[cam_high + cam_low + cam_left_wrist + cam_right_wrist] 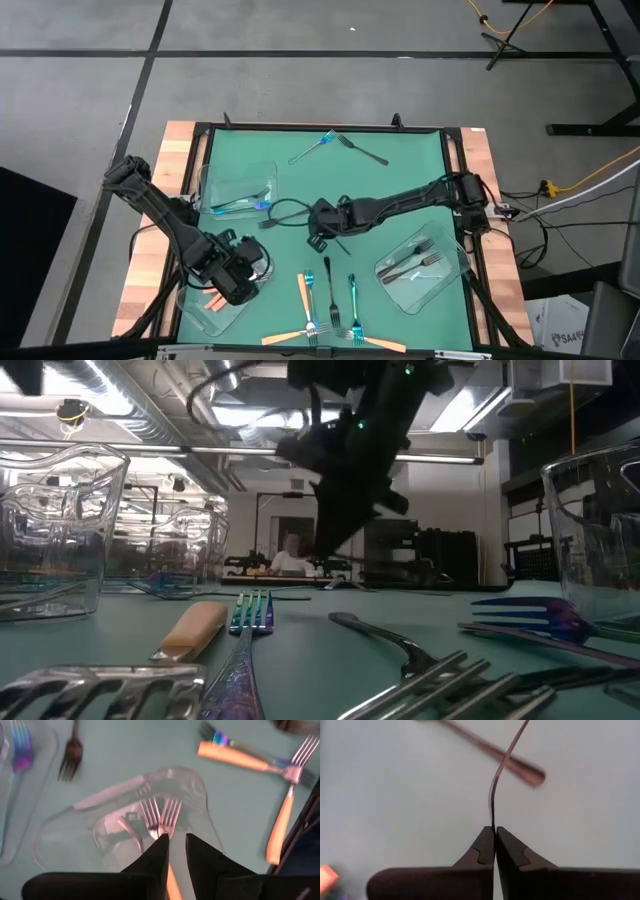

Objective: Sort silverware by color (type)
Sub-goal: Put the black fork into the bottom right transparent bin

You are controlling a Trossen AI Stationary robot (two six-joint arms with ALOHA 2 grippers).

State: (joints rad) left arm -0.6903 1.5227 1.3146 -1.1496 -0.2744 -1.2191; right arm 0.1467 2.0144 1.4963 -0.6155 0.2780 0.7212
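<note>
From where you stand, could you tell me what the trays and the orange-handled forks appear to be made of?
The trays look like clear, glossy plastic: the mat shows through them. The orange-handled forks seem to have shiny metal tines and matte orange handles, perhaps plastic.

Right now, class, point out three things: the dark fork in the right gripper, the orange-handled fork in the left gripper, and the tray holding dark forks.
dark fork (pixel 493 795), right wrist view, thin handle.
orange-handled fork (pixel 169 817), left wrist view, tines.
tray (pixel 448 283), high view, rim.
</note>
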